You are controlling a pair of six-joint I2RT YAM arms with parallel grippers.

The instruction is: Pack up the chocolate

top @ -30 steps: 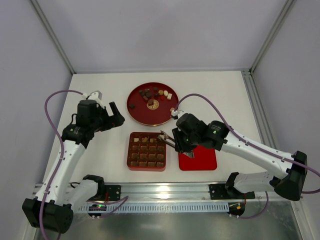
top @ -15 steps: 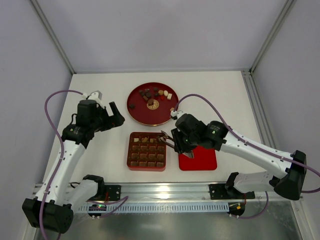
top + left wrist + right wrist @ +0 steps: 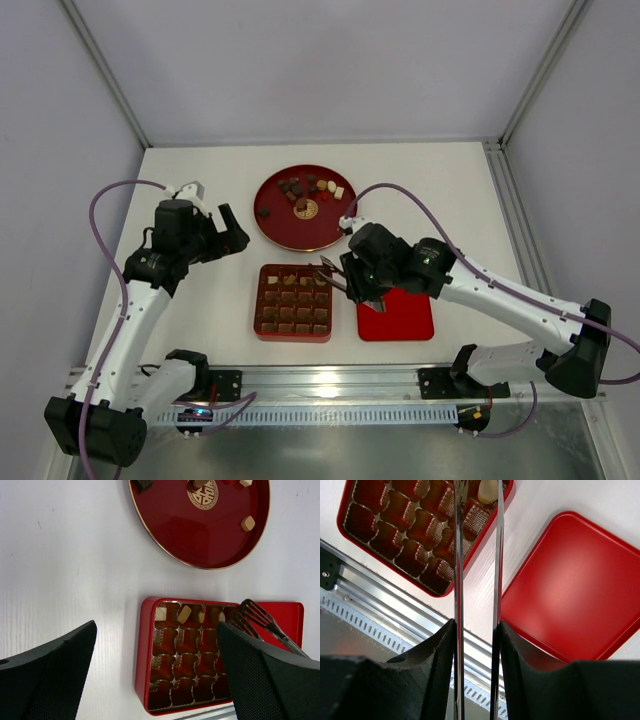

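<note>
The right gripper (image 3: 476,635), clamped on metal tongs (image 3: 270,627), has edged left over the red box (image 3: 141,670); a cream chocolate (image 3: 487,491) sits between the tips, probably being placed; the left gripper (image 3: 157,675) hangs open

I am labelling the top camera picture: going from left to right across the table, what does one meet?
Left hand → red compartment box → flat red lid

Brown and cream chocolate bites (image 3: 310,186) cluster on the round red plate (image 3: 290,232); a few sit in the red box (image 3: 258,300).
</note>
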